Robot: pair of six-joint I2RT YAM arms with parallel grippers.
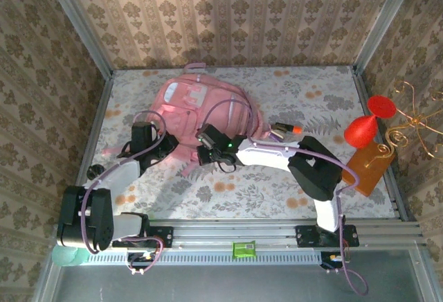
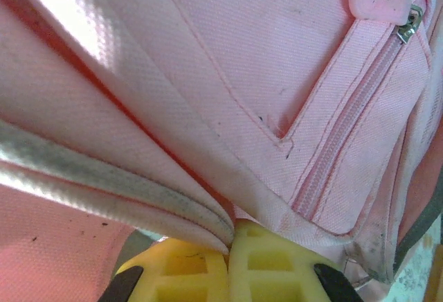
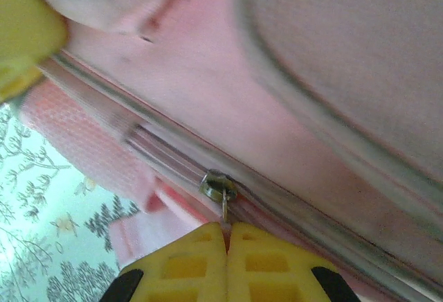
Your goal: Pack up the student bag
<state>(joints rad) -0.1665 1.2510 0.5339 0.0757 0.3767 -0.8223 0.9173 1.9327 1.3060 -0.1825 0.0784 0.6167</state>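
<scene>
The student bag (image 1: 187,101) is a pink backpack lying at the middle back of the flowered table. My left gripper (image 1: 168,143) is at its near left edge. In the left wrist view the left gripper (image 2: 230,236) is shut on a folded, grey-piped edge of the bag (image 2: 242,73); a pocket zipper with a pink pull tab (image 2: 377,1) runs to the right. My right gripper (image 1: 202,151) meets the bag's near edge. In the right wrist view the right gripper (image 3: 226,227) is shut on the metal pull of a zipper slider (image 3: 219,185) on the bag (image 3: 208,73).
A marker with an orange tip (image 1: 285,130) lies right of the bag. At the right edge stand a red hourglass-shaped object (image 1: 367,125), an orange-brown box (image 1: 370,167) and a gold wire stand (image 1: 408,125). Patterned walls close in the table (image 1: 311,94).
</scene>
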